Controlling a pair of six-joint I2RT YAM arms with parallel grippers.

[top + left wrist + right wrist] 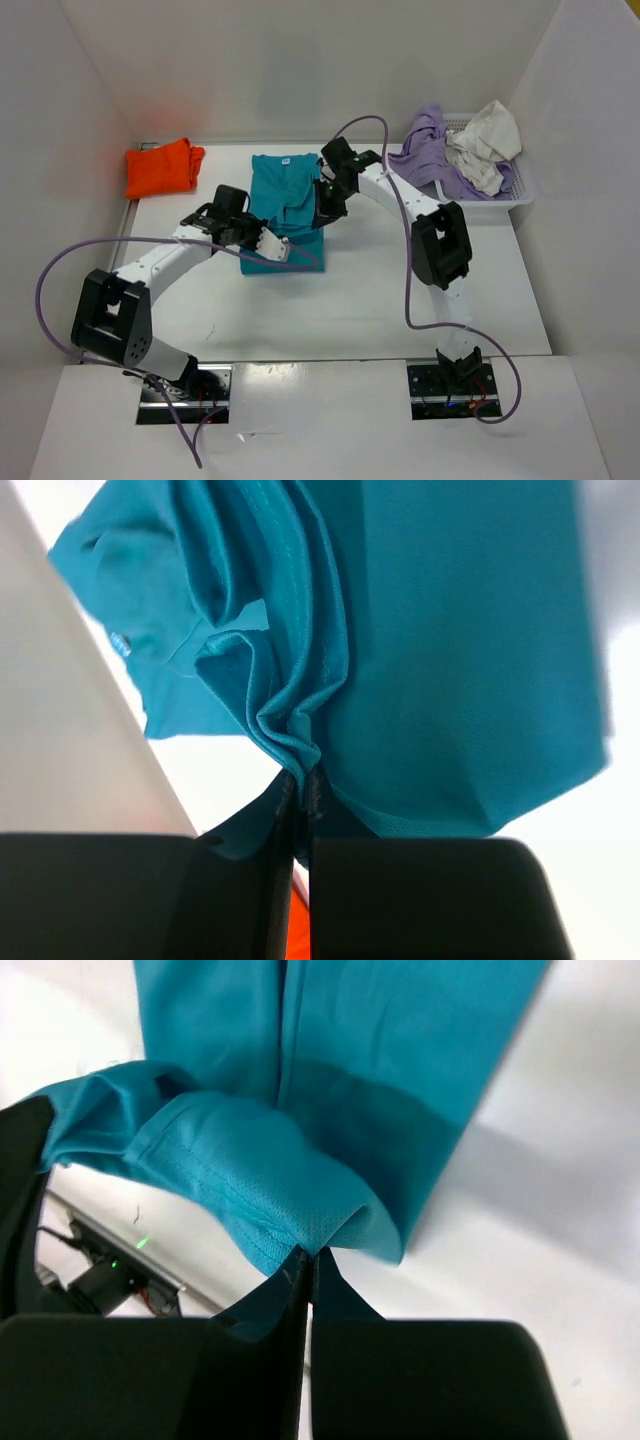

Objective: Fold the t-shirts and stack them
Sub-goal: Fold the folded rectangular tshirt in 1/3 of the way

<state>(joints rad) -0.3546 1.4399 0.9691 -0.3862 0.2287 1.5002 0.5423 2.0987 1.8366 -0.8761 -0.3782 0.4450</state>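
White panel walls (300,60) box you in on three sides, and the flat white worktop (350,310) runs between them.

At the far right corner stands the white plastic mesh basket (521,188). It holds two garments. The lavender purple cloth t-shirt (425,150) spills over the basket's left rim onto the worktop. The crumpled off-white cloth t-shirt (485,148) lies on top of it, toward the basket's right side.

The teal-blue cloth t-shirt (285,205) lies outside the basket, in the middle of the worktop toward the far wall. Its collar points away from you and the cloth is partly doubled over itself.

The orange cloth t-shirt (160,168) sits as a compact bundle in the far left corner, close to the left wall and well apart from the teal one.

Both arms reach in over the teal-blue t-shirt. Your left jaws are clenched on a gathered pleat at its near left edge, and the wrist view shows the cloth pinched between them. Your right jaws are clamped on a folded hem at its right side, the edge nipped between the tips.

A purple cable (405,260) trails along each arm.
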